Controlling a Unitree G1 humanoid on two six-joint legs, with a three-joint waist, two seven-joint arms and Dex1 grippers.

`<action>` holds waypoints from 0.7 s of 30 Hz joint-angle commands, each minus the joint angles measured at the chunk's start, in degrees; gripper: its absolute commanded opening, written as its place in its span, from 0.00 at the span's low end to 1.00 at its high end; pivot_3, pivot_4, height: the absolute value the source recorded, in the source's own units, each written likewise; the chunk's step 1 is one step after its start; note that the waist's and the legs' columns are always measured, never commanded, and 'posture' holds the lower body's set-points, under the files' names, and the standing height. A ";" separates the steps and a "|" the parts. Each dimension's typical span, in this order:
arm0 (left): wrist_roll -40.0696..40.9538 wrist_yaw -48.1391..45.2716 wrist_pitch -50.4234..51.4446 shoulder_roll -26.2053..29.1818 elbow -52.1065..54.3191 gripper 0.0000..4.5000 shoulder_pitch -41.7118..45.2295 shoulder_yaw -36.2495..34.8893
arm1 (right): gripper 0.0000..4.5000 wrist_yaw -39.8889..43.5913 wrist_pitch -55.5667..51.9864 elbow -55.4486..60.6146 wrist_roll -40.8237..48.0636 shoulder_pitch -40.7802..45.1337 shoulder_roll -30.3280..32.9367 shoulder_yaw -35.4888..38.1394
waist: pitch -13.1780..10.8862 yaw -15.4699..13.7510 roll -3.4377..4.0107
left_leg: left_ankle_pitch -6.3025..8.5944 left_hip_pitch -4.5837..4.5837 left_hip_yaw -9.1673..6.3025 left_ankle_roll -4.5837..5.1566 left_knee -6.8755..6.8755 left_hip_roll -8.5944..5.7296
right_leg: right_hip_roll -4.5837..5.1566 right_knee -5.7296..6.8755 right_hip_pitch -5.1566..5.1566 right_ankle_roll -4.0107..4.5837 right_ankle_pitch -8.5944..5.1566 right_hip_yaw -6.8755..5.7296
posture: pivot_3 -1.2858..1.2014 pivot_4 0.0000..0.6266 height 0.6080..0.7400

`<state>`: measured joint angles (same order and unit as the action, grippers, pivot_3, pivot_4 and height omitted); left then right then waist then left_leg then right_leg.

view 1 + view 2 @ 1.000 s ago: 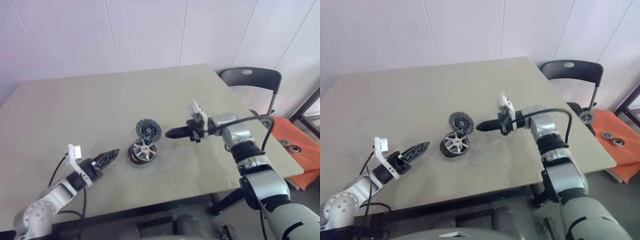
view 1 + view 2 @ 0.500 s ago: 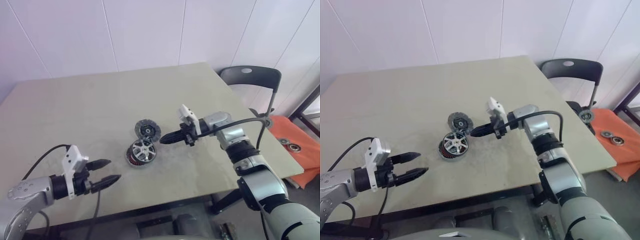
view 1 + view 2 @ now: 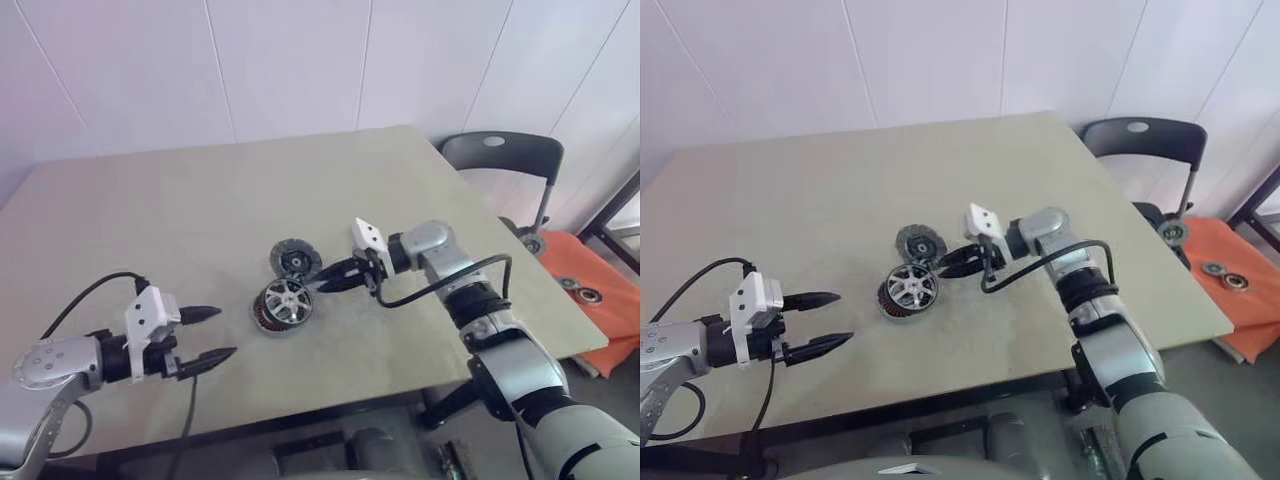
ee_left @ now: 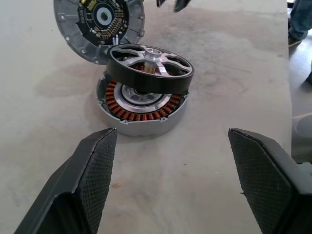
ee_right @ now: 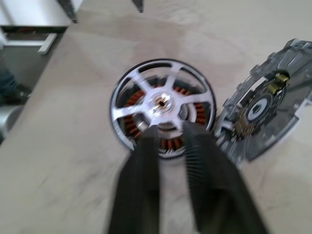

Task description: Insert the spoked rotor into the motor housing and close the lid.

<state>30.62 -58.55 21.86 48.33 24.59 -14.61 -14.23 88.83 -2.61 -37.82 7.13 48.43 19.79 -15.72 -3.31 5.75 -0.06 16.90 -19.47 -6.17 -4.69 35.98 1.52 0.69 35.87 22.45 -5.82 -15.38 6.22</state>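
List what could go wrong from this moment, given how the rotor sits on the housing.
1. The spoked rotor rests tilted on the motor housing, one edge raised; pressing it like this might jam it.
2. The right tool, slightly open, is close beside the rotor and the lid; a sideways move could knock either.
3. The lid leans against the housing and may slide if it shifts.

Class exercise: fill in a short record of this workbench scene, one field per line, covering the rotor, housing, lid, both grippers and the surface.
rotor: spoked rotor sits tilted on the motor housing, not fully seated
housing: on the table, copper windings showing
lid: lid lies beside the housing, not fitted
left gripper: left gripper open, holding nothing, apart from the parts
right gripper: right gripper slightly parted, tips close to the rotor
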 commanded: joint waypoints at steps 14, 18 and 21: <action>-0.02 0.23 1.33 -0.40 -3.96 0.86 6.28 1.11 | 0.12 -1.20 -5.06 5.62 1.49 2.48 -5.67 -0.99 | 0.05 -0.18 -0.08 | 0.00 0.01 -0.02 0.00 0.10 0.00 | 0.01 0.10 -0.03 -0.03 0.02 -0.02 | 0.52 0.00 1.00; 0.02 0.66 1.61 -0.62 -3.97 0.86 6.03 1.00 | 0.00 -0.29 -6.63 6.75 2.00 2.33 -5.41 -1.48 | 0.05 -0.13 -0.08 | 0.00 0.04 -0.03 0.00 0.08 0.00 | 0.00 0.14 -0.03 -0.03 0.01 -0.02 | 0.52 0.00 1.00; 0.09 0.94 1.90 -0.78 -4.29 0.86 6.16 0.81 | 0.00 0.16 -8.18 7.11 1.64 2.43 -5.28 -2.32 | 0.05 -0.12 -0.08 | 0.00 0.04 -0.04 0.00 0.12 0.00 | -0.01 0.17 -0.03 -0.02 0.01 -0.03 | 0.52 0.00 1.00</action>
<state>30.52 -57.87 23.61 47.45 20.11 -9.15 -12.49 88.29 -10.04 -33.16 8.04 49.00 14.57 -17.82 -3.27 5.63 -0.14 16.90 -19.43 -6.21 -4.69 36.11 1.52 0.68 36.05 22.42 -5.85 -15.37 6.19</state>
